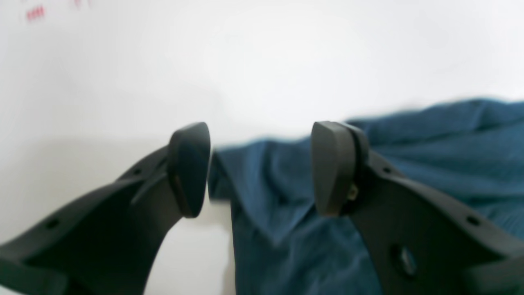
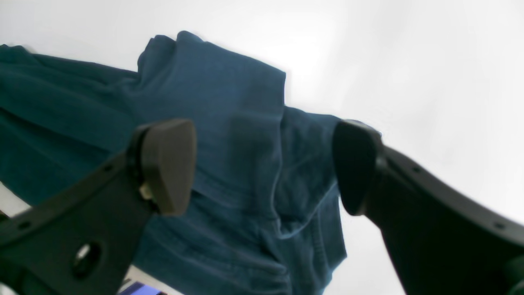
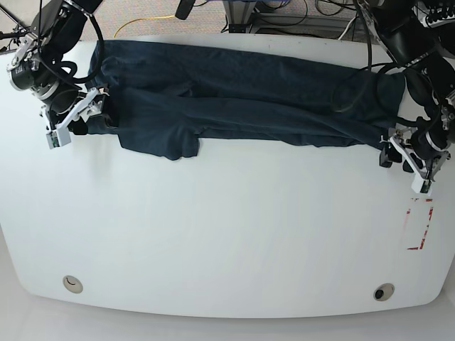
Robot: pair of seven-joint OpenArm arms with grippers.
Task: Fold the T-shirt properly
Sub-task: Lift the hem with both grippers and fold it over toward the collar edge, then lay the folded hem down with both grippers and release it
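The dark navy T-shirt (image 3: 249,99) lies in a long wrinkled band across the far side of the white table (image 3: 227,234). In the base view my right gripper (image 3: 74,118) sits at the band's left end and my left gripper (image 3: 410,163) just off its right end. The left wrist view shows my left gripper (image 1: 262,168) open, its black fingertips (image 1: 190,168) straddling a folded edge of the T-shirt (image 1: 430,164) without pinching it. Seen from the right wrist, my right gripper (image 2: 262,168) stands wide open over bunched folds of the T-shirt (image 2: 229,102).
A red-printed label (image 3: 418,226) lies on the table near the right edge, below my left gripper. Two round holes (image 3: 71,284) (image 3: 384,292) sit near the table's front edge. Cables and equipment (image 3: 284,14) lie behind the table's far edge.
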